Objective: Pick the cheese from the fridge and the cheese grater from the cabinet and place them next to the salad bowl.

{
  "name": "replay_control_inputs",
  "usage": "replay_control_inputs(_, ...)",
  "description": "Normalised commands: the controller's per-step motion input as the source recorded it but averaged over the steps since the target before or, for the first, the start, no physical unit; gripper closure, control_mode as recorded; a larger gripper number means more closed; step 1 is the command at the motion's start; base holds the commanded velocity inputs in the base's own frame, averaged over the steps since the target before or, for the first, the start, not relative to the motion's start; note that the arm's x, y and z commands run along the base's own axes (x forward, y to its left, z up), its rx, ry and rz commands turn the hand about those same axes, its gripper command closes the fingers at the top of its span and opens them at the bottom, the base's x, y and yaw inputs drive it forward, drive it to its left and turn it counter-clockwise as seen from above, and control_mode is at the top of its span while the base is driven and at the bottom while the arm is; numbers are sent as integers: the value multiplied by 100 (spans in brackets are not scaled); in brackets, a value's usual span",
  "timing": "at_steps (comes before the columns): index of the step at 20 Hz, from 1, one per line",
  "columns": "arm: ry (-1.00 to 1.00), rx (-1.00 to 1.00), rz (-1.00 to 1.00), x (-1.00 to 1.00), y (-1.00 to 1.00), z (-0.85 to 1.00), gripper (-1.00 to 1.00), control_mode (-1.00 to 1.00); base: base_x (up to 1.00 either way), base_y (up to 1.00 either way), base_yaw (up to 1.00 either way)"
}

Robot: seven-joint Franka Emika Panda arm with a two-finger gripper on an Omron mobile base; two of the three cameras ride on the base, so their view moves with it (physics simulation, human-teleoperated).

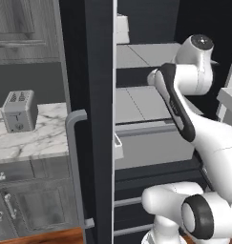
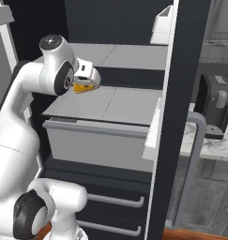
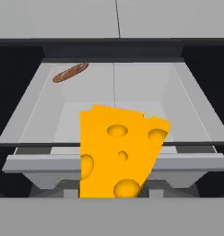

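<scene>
The cheese (image 3: pixel 120 152), a yellow-orange wedge with holes, hangs close to the hand camera and hides the fingertips. From the right base view it shows as an orange bit (image 2: pixel 84 87) under my gripper (image 2: pixel 87 82), which is shut on it just above the middle shelf (image 2: pixel 106 105) of the open fridge (image 2: pixel 181 117). The arm (image 1: pixel 184 109) reaches into the fridge from the right. A grey wood-grain cabinet (image 1: pixel 22 28) with its door shut hangs at the upper left. The cheese grater and the salad bowl are out of view.
The black fridge door (image 1: pixel 98 119) with its grey bar handle (image 1: pixel 74 157) stands open beside the arm. A brown oval item (image 3: pixel 71 73) lies on the shelf below the cheese, above a drawer (image 2: pixel 96 140). A grey toaster (image 1: pixel 19 110) sits on the marble counter (image 1: pixel 36 140).
</scene>
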Motion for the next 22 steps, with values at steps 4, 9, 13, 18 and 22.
replay_control_inputs(4,13,0,0,-52,-2,-22,100,-100,0,0,0)
replay_control_inputs(9,33,0,-1,-34,0,-34,100,-100,0,0,0)
replay_control_inputs(13,28,0,0,-29,0,-40,100,-100,0,0,0)
replay_control_inputs(18,12,0,0,-20,0,-20,100,-100,0,0,0)
replay_control_inputs(22,0,0,0,0,0,0,100,-100,0,0,0)
